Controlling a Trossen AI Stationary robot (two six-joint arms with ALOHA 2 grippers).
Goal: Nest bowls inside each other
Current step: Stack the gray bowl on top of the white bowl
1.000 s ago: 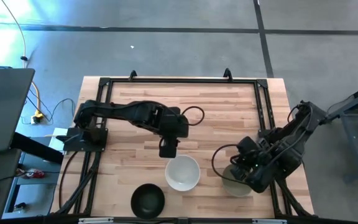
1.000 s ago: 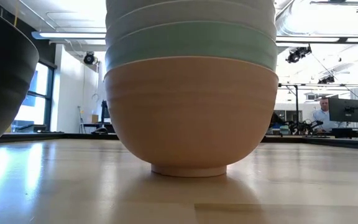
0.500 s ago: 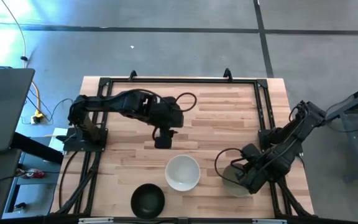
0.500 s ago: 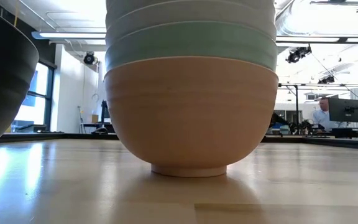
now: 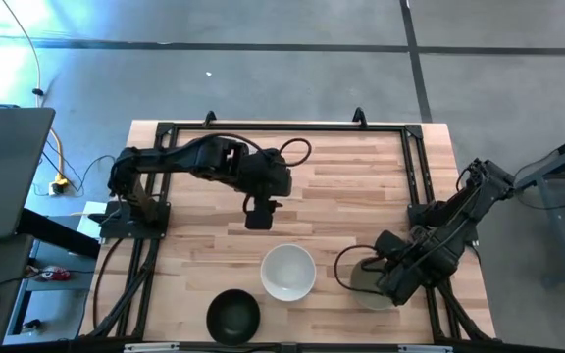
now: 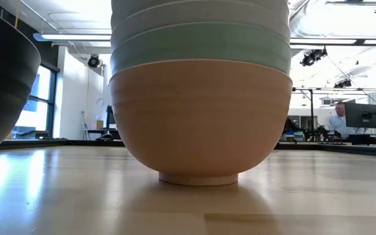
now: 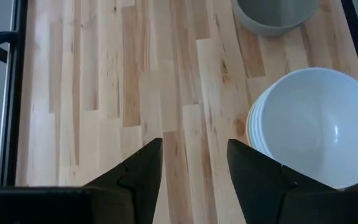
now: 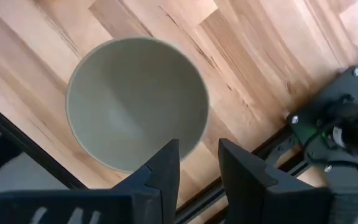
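Since a second ago the left arm has pulled back from the stack toward the counter's middle; the right arm has shifted a little, staying over the olive-grey bowl

Left hand [image 5: 259, 218] hangs over bare counter [image 5: 341, 176], fingers apart, nothing between them. Right hand [image 8: 199, 163] is over the olive-grey bowl [image 8: 135, 102], fingers apart and well above its rim, not clamped as far as I can see

Nested stack [image 5: 288, 272] sits near the counter's front edge: white bowl [image 7: 319, 127] on top, mint green bowl [image 6: 201, 46] under the whites, peach-orange bowl [image 6: 200, 117] at the bottom. Black bowl [image 5: 233, 315] stands loose just beside the stack; olive-grey is loose to the stack's right

Risks, my read:
- pinch on one wall only, so the bowl may swing or slip on lift
- olive-grey sits close to the black frame rail [image 8: 36, 146], so a tilted bowl could clip it
- stack is tall, so an off-centre drop could seat crooked or shove it
- black bowl is by the front edge, so a nudge could send it off
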